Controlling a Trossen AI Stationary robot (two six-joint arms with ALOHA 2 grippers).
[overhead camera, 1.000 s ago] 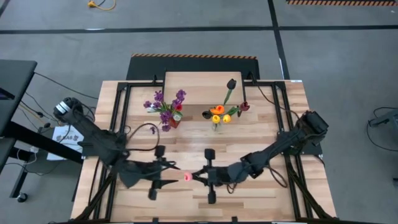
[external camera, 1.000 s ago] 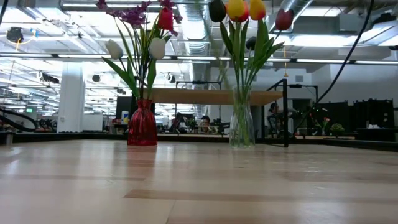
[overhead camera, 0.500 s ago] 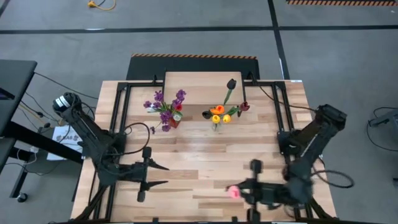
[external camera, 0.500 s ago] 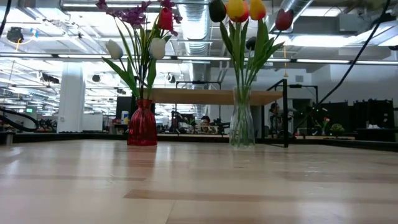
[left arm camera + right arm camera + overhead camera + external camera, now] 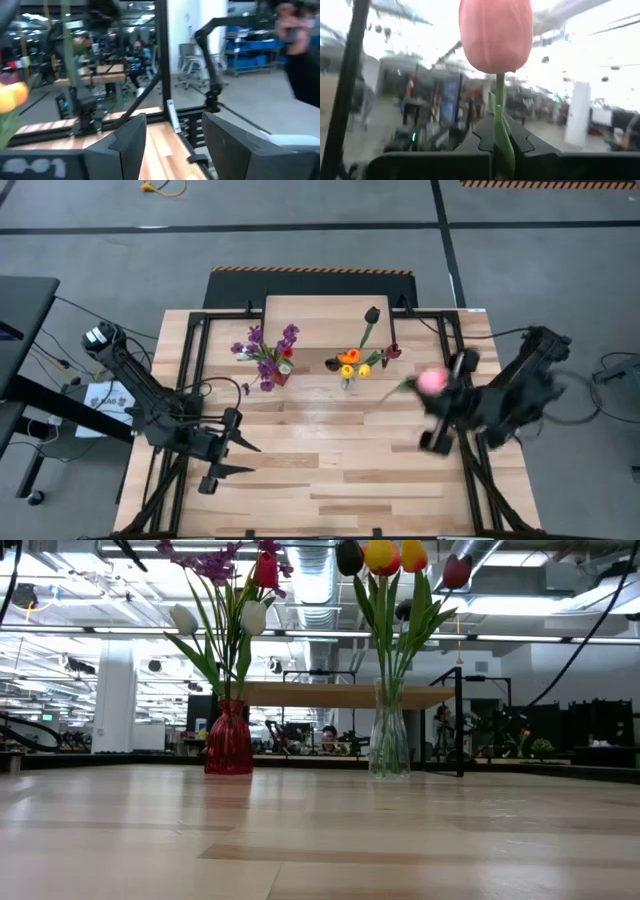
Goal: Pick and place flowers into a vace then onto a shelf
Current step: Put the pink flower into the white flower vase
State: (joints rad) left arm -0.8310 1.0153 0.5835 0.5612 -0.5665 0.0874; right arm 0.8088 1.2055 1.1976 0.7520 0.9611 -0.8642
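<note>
A pink tulip (image 5: 432, 381) is raised over the table's right part, with my right gripper (image 5: 441, 392) shut on its green stem; its bloom (image 5: 496, 35) stands past the fingertips. A clear glass vase (image 5: 347, 378) of red, orange, yellow and dark tulips and a red vase (image 5: 283, 372) of purple sprigs stand on the table before the shelf (image 5: 320, 320). My left gripper (image 5: 243, 457) hovers open near the table's left front, with nothing between its fingers (image 5: 127, 145). My right gripper pinches the tulip's green stem (image 5: 500, 125) between its two fingers, a short way below the bloom. The stem lies along the fingers, and the bloom points forward and upward beyond their tips. The tulip is lifted clear of the table.
Black frame rails (image 5: 455, 360) run along the table's left and right sides. The shelf (image 5: 345, 693) stands on thin black legs behind both vases (image 5: 388, 740). Bare plank top (image 5: 330, 470) lies in front of the vases.
My right gripper, shut on the pink tulip, has swung from the table's near middle toward the right edge, then risen and gone toward the far edge, ending right of the glass vase and turning as it went. My left gripper has drawn back toward the left edge, still open.
</note>
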